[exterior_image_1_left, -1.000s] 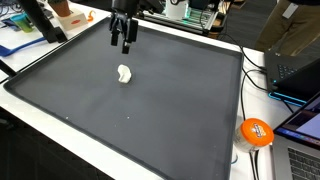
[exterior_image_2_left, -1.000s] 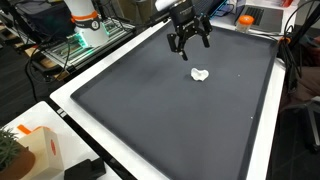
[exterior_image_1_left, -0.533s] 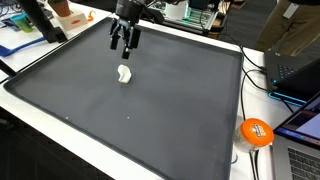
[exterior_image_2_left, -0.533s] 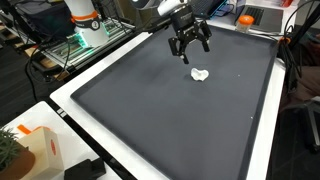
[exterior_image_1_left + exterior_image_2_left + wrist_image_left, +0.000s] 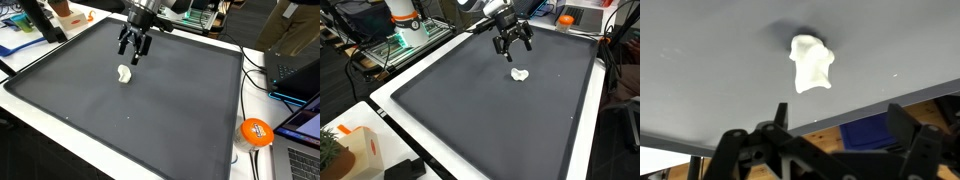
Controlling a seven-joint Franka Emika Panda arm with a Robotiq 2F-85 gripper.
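The end effector hangs in the air over a big dark mat that lies on the desk. Its fingers point down and stand wide apart, with nothing between them. A small white lump lies on the mat, closer to the far edge than to the near one. The end effector is near the lump but does not touch it. It is up in the air, a bit past the lump toward the far side of the mat. Both exterior views show this, and in one of them the end effector sits just above the lump in the picture. In the wrist view the lump sits in the upper middle on the grey mat. It is bumpy and pale, with a small dark shadow at its top. The end effector fills the bottom of that view, with one dark finger on each side and a wide gap in the middle. The lump is not in that gap — it lies further up in the picture. Off the mat, an orange round thing lies on the desk near a corner. At another corner stands an orange and white box.
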